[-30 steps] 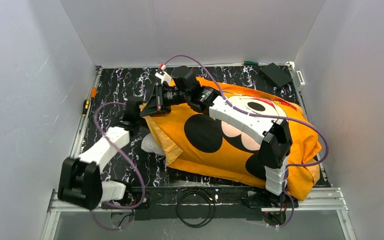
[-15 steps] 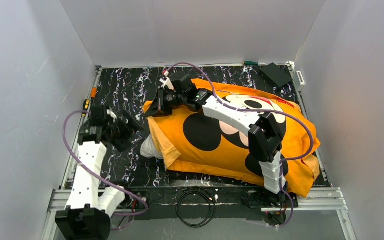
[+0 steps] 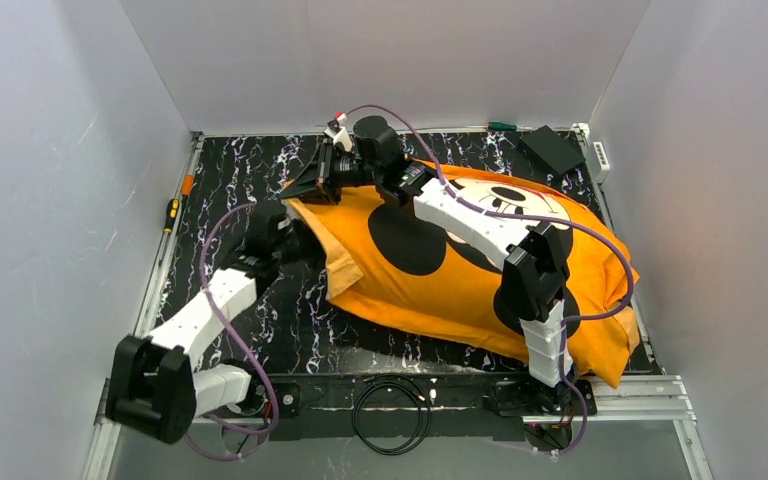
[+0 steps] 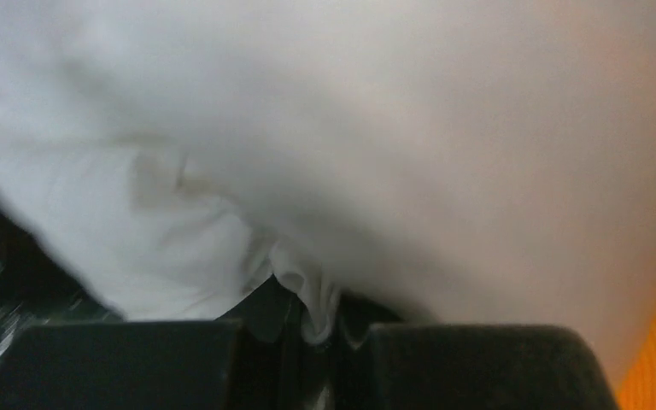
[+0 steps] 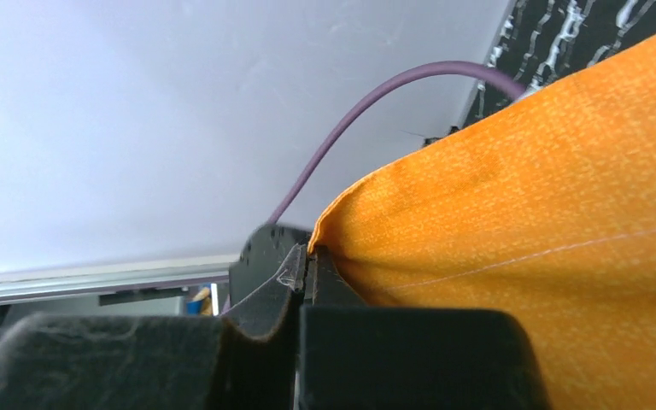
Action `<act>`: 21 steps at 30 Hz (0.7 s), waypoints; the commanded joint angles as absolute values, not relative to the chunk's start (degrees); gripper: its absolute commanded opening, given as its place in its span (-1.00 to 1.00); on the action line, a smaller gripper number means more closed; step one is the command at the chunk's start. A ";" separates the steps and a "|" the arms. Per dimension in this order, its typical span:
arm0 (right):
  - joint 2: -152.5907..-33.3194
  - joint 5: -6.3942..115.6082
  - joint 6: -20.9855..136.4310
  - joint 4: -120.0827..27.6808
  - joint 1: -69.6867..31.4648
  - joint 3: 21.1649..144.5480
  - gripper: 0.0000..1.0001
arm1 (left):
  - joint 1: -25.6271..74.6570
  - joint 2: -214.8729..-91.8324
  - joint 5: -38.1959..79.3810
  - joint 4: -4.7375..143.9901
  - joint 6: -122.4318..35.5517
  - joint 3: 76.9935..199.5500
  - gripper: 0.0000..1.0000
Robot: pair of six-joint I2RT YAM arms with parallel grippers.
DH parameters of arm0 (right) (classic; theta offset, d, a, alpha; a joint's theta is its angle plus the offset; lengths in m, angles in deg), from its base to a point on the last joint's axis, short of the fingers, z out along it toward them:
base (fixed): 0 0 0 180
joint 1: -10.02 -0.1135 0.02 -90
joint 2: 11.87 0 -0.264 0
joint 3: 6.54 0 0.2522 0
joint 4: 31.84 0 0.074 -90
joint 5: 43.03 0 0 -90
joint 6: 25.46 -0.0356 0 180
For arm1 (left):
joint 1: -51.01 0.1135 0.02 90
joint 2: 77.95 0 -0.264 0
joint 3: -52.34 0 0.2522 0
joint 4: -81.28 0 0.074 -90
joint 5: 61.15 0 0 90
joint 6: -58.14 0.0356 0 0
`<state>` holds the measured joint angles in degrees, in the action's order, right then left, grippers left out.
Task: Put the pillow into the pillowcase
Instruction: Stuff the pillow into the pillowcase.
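The pillowcase [image 3: 440, 300] lies on the dark marbled table [image 3: 250, 170] with its print side up, the black ear [image 3: 410, 240] of the Mickey Mouse face plain in the overhead view. Its long axis runs on a slant from the far left to the near right; the closed end bulges toward the near right corner and the open mouth points left, toward the left arm. The right gripper [image 3: 322, 182] is clamped on the far corner of that mouth, and its wrist view shows the orange hem pinched tight between the fingers. The left gripper [image 3: 295, 240] sits right at the mouth's lower edge, closed on a small fold of the pillow [image 4: 376, 128]. The white pillow fills the left wrist view, with orange cloth just at its right edge. From above, the pillow is almost wholly hidden inside the case.
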<state>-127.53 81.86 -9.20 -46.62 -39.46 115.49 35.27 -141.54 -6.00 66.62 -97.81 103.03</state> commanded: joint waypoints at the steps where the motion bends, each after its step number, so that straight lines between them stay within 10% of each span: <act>1: -128.72 83.26 -22.68 -25.00 -41.31 125.11 -0.97 | 24.41 -149.65 -6.74 91.99 -103.01 111.16 -1.00; 10: -137.25 80.88 -34.89 -13.01 -41.05 134.95 -0.97 | 13.41 -163.87 -3.80 100.57 -104.30 111.01 -1.00; 16: -126.10 79.97 -25.56 -19.18 -39.91 115.97 -0.97 | 19.87 -154.04 -2.40 88.61 -100.58 105.96 -0.98; 21: -118.55 78.45 -19.32 -24.25 -38.98 102.42 -0.97 | 25.10 -141.91 1.97 55.13 -89.08 112.83 0.01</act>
